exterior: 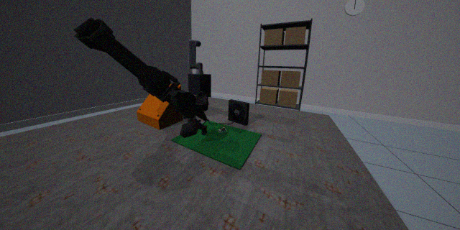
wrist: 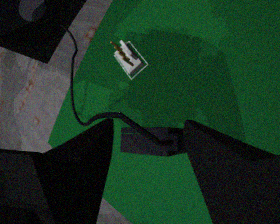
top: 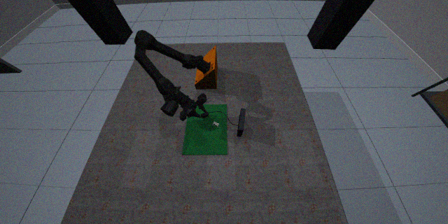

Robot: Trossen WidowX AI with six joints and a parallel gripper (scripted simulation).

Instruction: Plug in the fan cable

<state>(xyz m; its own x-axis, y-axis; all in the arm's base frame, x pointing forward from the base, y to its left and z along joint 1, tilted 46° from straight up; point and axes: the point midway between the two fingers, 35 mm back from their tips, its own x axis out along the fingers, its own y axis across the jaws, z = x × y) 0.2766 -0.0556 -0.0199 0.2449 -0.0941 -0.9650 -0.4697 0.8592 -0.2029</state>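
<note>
The black plug (wrist: 143,140) is between the fingertips of my gripper (top: 206,115) (exterior: 205,125) (wrist: 148,127), which looks shut on it. In the wrist view it lies crosswise, with a slim visible gap at the left finger. Its black cable (wrist: 72,80) leaves near its right end and runs left past that fingertip to the fan (top: 241,122) (exterior: 238,112) (wrist: 32,9). The white header (top: 215,124) (exterior: 220,131) (wrist: 126,59) stands on the green board (top: 206,143) (exterior: 233,154) (wrist: 156,192), up and left of the plug in the wrist view. Its pins show, uncovered. The plug's underside is hidden.
The fan stands upright beside the board's right edge in the top view. An orange wedge-shaped block (top: 206,82) (exterior: 154,113) stands behind the board, at the arm's base. The cable loops between fan and plug, close to the header. Shelves (exterior: 284,66) stand far back.
</note>
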